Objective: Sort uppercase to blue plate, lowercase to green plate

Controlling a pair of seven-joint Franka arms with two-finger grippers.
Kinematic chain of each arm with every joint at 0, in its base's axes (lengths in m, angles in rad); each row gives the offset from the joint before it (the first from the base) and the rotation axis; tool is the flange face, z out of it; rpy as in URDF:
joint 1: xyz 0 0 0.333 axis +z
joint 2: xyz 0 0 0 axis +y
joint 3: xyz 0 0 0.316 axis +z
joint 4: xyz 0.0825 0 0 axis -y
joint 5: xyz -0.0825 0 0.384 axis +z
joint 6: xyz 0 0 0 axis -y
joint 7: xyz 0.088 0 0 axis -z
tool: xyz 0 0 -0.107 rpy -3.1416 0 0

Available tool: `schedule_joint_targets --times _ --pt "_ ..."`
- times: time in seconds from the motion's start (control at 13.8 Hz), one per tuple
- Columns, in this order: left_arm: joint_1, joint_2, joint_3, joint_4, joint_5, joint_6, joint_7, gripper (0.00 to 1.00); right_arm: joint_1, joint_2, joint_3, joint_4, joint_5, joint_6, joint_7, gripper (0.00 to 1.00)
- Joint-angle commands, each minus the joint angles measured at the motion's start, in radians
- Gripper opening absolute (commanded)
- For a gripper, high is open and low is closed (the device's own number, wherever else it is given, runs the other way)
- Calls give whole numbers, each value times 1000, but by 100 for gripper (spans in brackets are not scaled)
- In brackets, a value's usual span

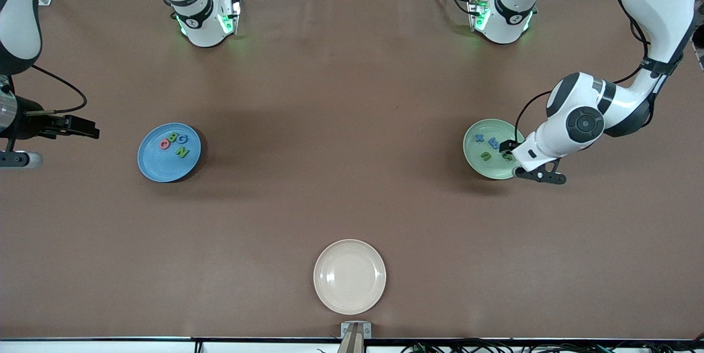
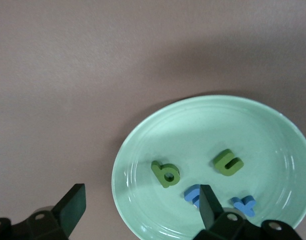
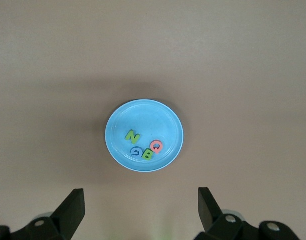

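Brown worktop (image 1: 352, 122) carried: blue plate (image 1: 151, 163) with four uppercase (image 1: 175, 143); green plate (image 1: 476, 163) with lowercase (image 2: 203, 180), apparently four. Left gripper (image 2: 138, 207) spread wide, empty, over green plate's rim; right gripper (image 3: 141, 210) also open and empty, moving.

High front overview; wrist cameras downward, each sharing one plate.

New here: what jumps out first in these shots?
Two plates of sorted foam letters: the blue plate at the right arm's end holds four uppercase letters, the green plate at the left arm's end four lowercase letters. The open left gripper hangs over the green plate's edge.
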Motion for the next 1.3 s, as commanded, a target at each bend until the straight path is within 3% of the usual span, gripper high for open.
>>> schedule_joint_targets --times 0.0,0.14,0.36,0.65,1.01,1.23 --pt "16 -22 -17 25 -8 -47 -12 100 -15 -27 5 5 -6 -16 3 100" --pt "11 -40 -20 66 -92 -104 9 100 -10 -27 8 5 0 -15 3 100" --pt "16 -122 -2 66 -278 -105 188 100 -4 -27 14 5 0 -19 3 100" --pt "17 -226 75 66 -436 -107 326 100 -7 -27 11 5 -6 -20 2 100" --pt "28 -378 144 103 -476 -173 330 100 -7 -21 11 33 -10 -17 2 100" --pt "32 -424 159 231 -479 -306 321 100 -9 -18 11 64 -6 -19 5 100"
